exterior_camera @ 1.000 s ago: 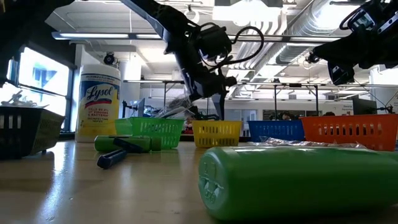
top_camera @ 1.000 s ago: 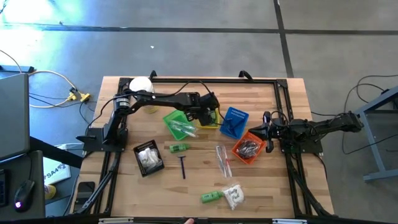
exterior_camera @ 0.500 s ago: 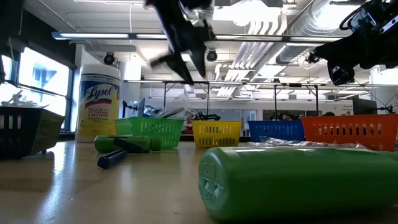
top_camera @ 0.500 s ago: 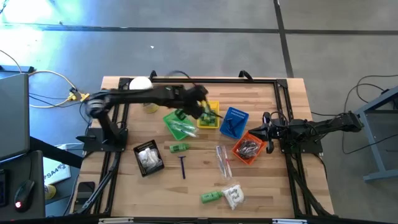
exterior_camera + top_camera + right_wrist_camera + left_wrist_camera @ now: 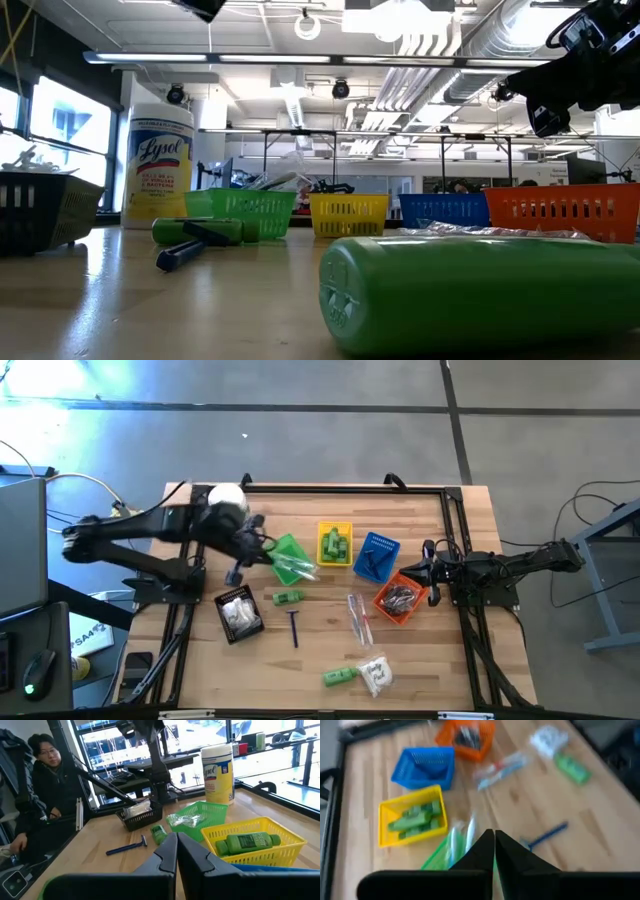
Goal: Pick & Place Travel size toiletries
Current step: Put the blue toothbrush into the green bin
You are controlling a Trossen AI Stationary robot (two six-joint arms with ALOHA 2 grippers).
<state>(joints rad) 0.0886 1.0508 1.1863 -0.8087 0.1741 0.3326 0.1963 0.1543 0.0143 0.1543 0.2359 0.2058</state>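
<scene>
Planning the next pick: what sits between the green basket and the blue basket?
The yellow basket, with small green bottles in it, sits between the green basket and the blue basket. The high view shows it.

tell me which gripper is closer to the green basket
Left. The left gripper hangs just off the green basket, on the side toward its own arm's base. The right gripper waits far across the table, beside the orange basket.

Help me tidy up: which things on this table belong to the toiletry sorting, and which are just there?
Job:
green bottles
loose green bottle
razor
wrapped sticks
sachets

Just there:
wipes jar
cables
</scene>
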